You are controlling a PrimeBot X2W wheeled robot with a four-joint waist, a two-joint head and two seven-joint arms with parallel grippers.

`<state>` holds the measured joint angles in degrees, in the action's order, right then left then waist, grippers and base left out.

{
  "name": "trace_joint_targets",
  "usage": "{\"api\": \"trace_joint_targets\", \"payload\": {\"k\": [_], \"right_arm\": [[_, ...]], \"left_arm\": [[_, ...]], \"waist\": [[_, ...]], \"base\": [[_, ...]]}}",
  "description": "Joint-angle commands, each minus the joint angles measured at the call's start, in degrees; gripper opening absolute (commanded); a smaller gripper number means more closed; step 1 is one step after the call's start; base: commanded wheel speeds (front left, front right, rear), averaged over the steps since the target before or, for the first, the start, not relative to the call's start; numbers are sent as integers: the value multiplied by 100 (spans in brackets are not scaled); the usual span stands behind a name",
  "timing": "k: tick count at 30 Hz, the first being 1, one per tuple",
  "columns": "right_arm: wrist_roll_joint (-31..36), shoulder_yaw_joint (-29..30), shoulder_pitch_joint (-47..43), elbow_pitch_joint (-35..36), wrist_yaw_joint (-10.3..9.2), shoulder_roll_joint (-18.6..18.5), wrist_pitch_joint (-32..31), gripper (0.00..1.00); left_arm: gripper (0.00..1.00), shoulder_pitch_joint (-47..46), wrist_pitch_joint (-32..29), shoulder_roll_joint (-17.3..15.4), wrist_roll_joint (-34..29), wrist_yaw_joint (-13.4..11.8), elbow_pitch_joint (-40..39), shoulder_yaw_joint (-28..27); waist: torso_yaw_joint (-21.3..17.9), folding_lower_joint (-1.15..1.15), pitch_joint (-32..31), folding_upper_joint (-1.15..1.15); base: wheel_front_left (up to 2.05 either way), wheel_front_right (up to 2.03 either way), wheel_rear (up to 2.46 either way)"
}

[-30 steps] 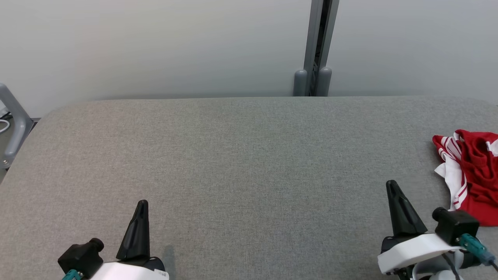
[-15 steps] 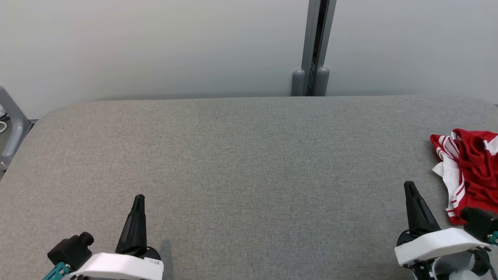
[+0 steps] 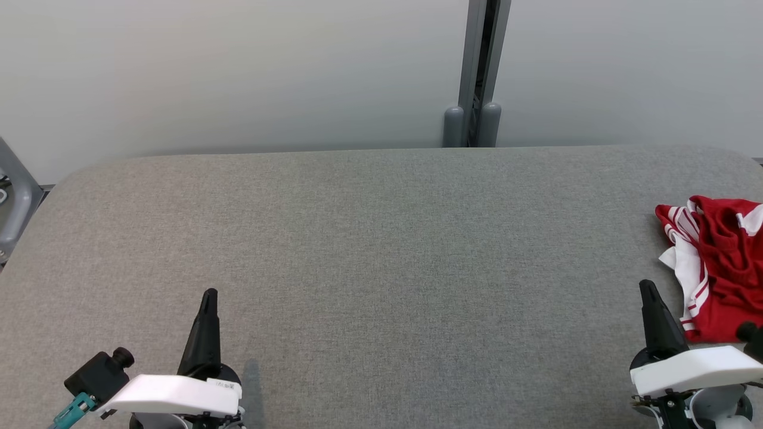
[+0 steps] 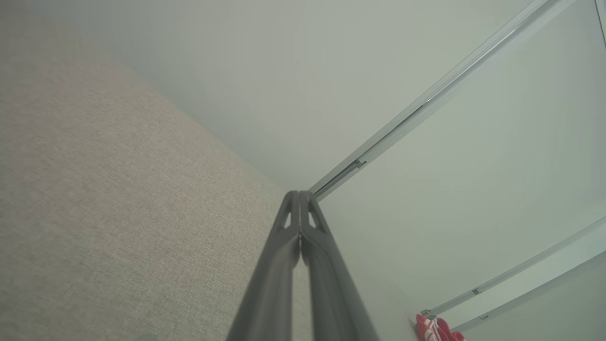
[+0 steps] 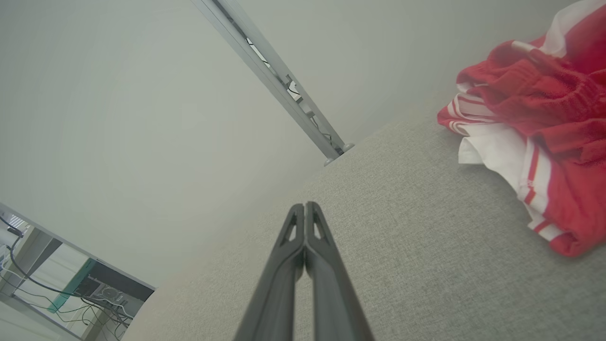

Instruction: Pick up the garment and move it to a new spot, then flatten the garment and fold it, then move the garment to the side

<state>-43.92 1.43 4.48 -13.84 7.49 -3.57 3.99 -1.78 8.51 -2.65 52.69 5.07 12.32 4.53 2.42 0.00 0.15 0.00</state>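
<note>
A red and white garment (image 3: pixel 718 268) is seen bunched on a grey padded table (image 3: pixel 381 238), just ahead and right of the right gripper (image 3: pixel 647 289), which is closed tight with nothing held. The left gripper (image 3: pixel 208 296), well apart from the cloth, is likewise closed and empty, so neither is readied to grasp.

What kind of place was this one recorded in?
Probably a robot lab or test cell, not a home: a grey fabric-covered table stands against plain pale panels joined by a metal post, and loose cables show past them.
</note>
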Motion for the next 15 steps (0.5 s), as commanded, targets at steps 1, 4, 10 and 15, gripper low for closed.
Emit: {"api": "trace_joint_targets", "payload": {"k": [1, 4, 10, 15], "right_arm": [[-229, 61, 140, 57, 1, -55, -69, 0], [-472, 119, 141, 54, 1, -63, -138, 0], [-936, 220, 141, 47, 1, -77, -275, 0], [-1302, 310, 140, 41, 1, -88, -380, 0]], "left_arm": [[0, -176, -25, -32, 177, 48, -23, -38], [0, -219, -67, -33, 380, 56, -5, -43], [0, -275, -143, -36, 757, 78, 39, -54], [0, -335, -203, -37, 1060, 96, 72, -64]], "waist": [[-4, 0, 0, 0], [-12, 0, 0, 0], [-29, 0, 0, 0], [-44, 0, -1, 0]], "base": [[0, 0, 0], [0, 0, 0], [0, 0, 0], [0, 0, 0]]}}
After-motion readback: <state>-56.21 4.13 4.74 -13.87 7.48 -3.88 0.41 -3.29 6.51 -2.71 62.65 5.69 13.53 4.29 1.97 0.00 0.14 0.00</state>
